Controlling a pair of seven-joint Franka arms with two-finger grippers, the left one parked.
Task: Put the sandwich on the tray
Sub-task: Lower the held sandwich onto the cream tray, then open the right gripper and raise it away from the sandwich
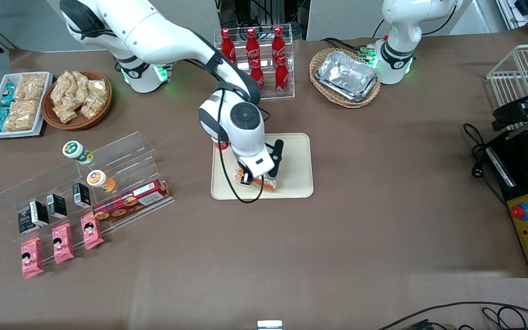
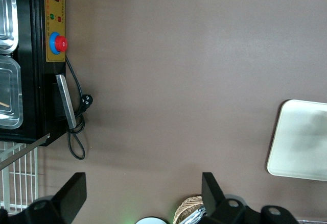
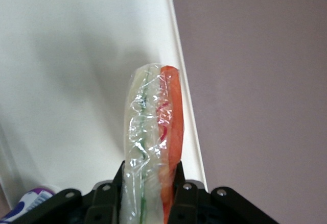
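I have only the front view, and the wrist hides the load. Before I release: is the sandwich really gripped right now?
Observer: Yes. In the right wrist view the gripper has its jaws shut on the sandwich, one against each flat face.
Operator: Is it over the tray or over bare table?
Observer: Over the tray, but close to its rim. The sandwich's orange edge nearly lines up with that rim, and the brown table starts just beside it.
Operator: What does the wrap look like?
Observer: The clear wrap is crinkled, with no tear showing, and green and red filling shows through it.
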